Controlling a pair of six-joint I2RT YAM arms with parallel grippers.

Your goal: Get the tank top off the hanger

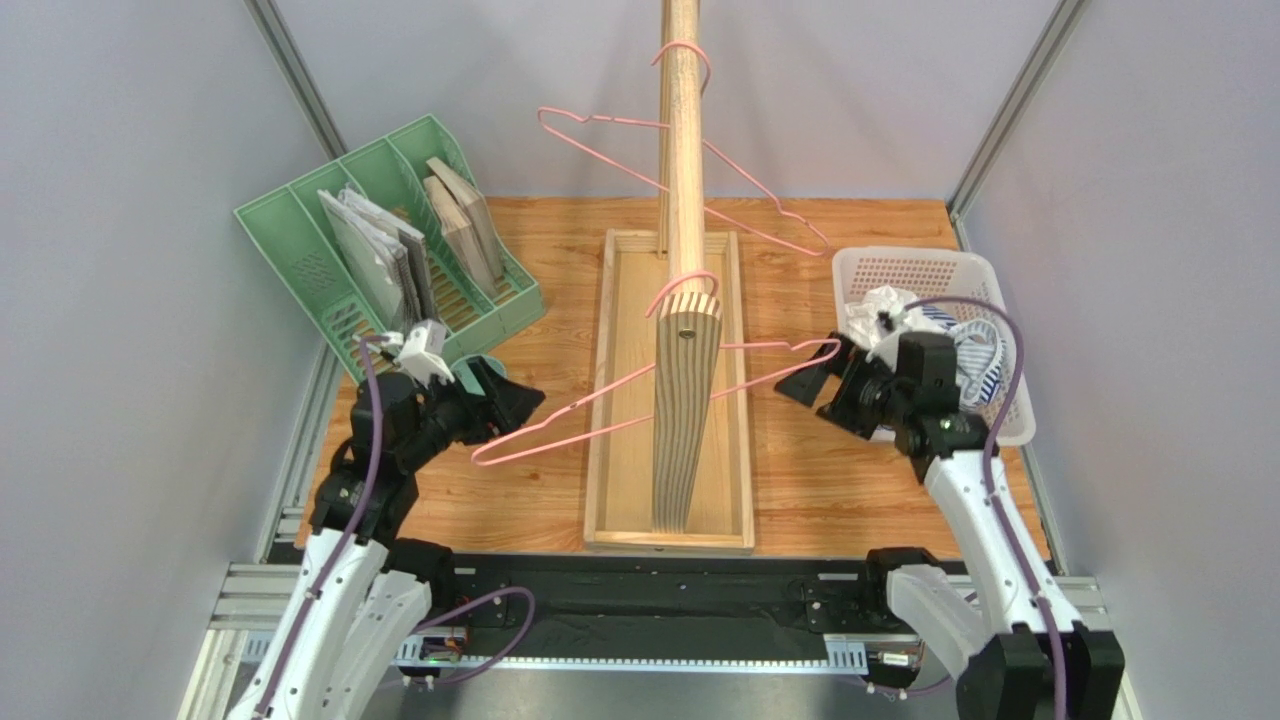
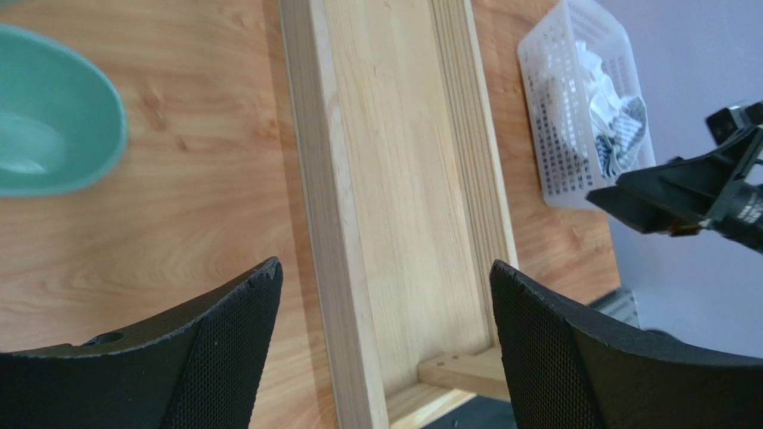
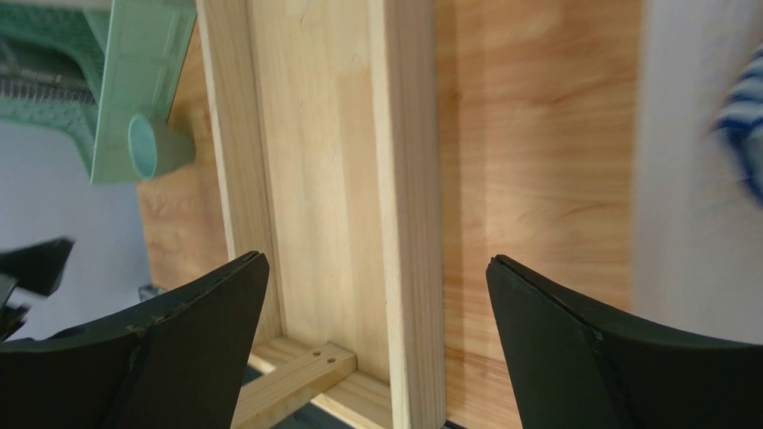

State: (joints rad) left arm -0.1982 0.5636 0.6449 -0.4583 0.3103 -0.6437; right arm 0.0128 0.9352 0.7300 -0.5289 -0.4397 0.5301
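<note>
From above, the striped tank top (image 1: 944, 327) lies crumpled in the white basket (image 1: 917, 273) on the right of the desk (image 1: 571, 240), while the near pink hanger (image 1: 684, 278) hangs bare on the wooden rack (image 1: 684, 405). Left wrist cam – the left pincer (image 1: 508, 402) is spread wide over the rack's base, grasping nothing, with a teal bowl (image 2: 54, 116) off to the side. Right wrist cam – the right pincer (image 1: 804, 378) is released too, with just a blurry bit of blue stripe at the edge.
</note>
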